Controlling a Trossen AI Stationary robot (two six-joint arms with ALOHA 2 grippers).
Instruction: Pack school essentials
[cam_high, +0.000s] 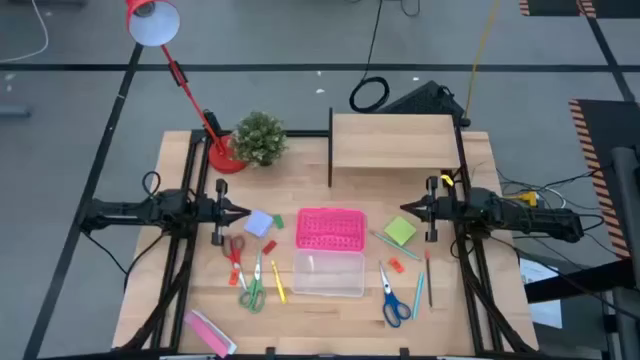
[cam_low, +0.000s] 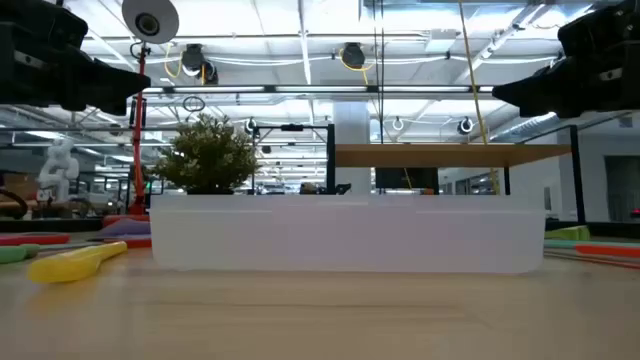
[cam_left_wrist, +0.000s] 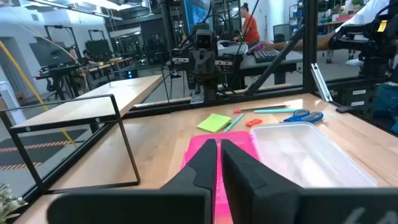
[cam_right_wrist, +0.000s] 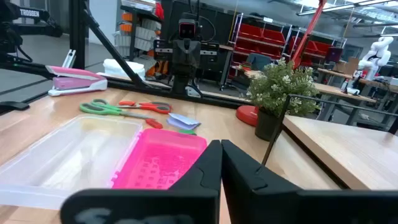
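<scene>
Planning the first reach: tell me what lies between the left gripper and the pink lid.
In the high view, the pale-blue note pad lies between the left gripper and the pink lid.

You're looking at a pale wooden table (cam_high: 320, 310) on a grey floor (cam_high: 70, 110) crossed by dark lines. At the far left a red desk lamp (cam_high: 152, 22) leans over the top, a small potted plant (cam_high: 259, 138) just beside its base. To the right of the plant stands a low wooden shelf (cam_high: 392, 140) on thin black legs. Beyond it you get an open workshop: strip ceiling lights (cam_low: 300, 45), red storage bins (cam_right_wrist: 261, 45), other workbenches (cam_left_wrist: 118, 87), a person in an orange top (cam_left_wrist: 249, 25) far off.
</scene>
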